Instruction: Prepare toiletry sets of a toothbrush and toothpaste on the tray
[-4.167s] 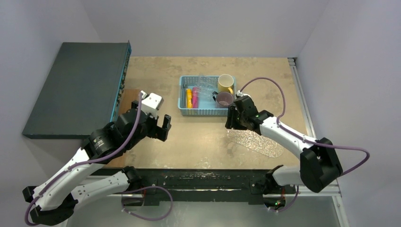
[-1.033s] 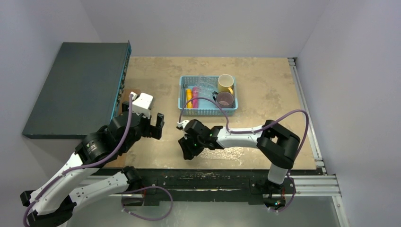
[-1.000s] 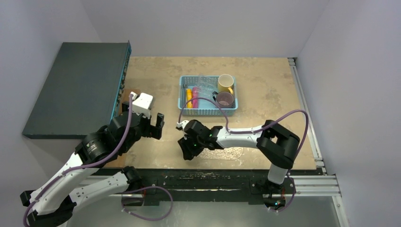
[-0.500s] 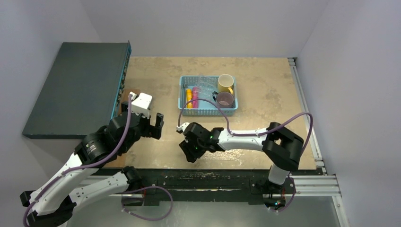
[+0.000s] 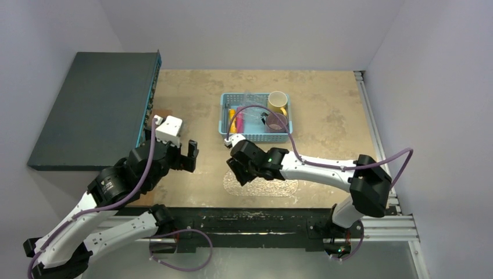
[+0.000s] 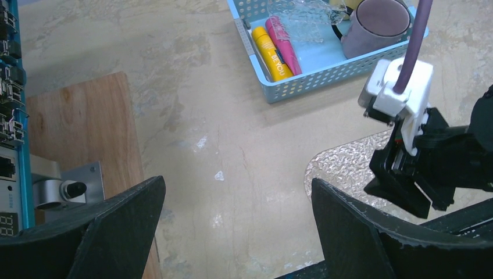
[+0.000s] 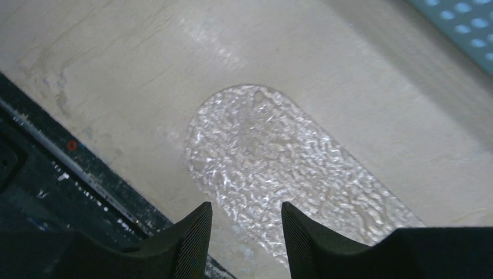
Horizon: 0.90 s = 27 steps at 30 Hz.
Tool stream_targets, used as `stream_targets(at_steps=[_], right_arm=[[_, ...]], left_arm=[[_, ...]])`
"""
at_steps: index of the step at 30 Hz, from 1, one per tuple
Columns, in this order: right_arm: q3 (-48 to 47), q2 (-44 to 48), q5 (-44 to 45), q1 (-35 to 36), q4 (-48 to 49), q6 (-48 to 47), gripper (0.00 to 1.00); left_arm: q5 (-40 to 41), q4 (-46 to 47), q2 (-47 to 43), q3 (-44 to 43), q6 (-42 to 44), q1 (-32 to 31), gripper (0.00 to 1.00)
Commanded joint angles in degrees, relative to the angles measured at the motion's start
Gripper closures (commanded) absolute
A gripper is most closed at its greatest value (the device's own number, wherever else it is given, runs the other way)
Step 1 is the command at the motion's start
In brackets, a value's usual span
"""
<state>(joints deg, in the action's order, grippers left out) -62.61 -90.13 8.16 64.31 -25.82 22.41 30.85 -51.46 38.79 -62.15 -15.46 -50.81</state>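
Note:
The clear glittery tray (image 5: 279,187) lies flat near the table's front edge and also shows in the right wrist view (image 7: 273,163) and the left wrist view (image 6: 343,165). My right gripper (image 5: 241,168) hovers over its left end, open and empty (image 7: 247,212). The yellow-orange tube (image 6: 272,53) and the magenta tube (image 6: 283,43) lie side by side in the light-blue basket (image 5: 256,137). The pale toothbrushes (image 6: 302,14) lie beside them in crinkled clear wrap. My left gripper (image 5: 185,157) is wide open and empty above bare table (image 6: 235,192), left of the tray.
A purple mug (image 5: 275,121) and a yellow mug (image 5: 277,102) stand in the basket's right end. The right arm's purple cable (image 5: 256,109) arcs over the basket. A dark box (image 5: 93,104) and a wooden board (image 6: 81,151) lie at the left.
The tray has moved from the right side to the front middle since the earliest frame. In the last second my right gripper has drawn back from its left end toward the basket.

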Motion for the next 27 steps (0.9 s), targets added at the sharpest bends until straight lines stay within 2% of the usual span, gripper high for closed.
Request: stream_targets(at_steps=[1, 11, 20, 27], right_arm=[[-4.39, 3.12, 6.98, -3.31, -5.29, -1.04, 0.5], [-14.28, 3.41, 11.87, -14.26, -9.73, -5.13, 0.51], [-22.93, -2.18, 14.83, -21.87, -10.5, -7.06, 0.51], [-27.56, -8.35, 13.62, -25.54, -11.64, -7.89, 0.51]], left_arm=[[1.27, 2.23, -0.72, 0.27, -0.62, -0.15, 0.04], [1.23, 2.2, -0.64, 0.27, -0.62, -0.16, 0.04], [0.82, 2.23, -0.86, 0.27, -0.46, -0.15, 0.04], [0.35, 2.23, -0.97, 0.09, -0.36, -0.1, 0.04]])
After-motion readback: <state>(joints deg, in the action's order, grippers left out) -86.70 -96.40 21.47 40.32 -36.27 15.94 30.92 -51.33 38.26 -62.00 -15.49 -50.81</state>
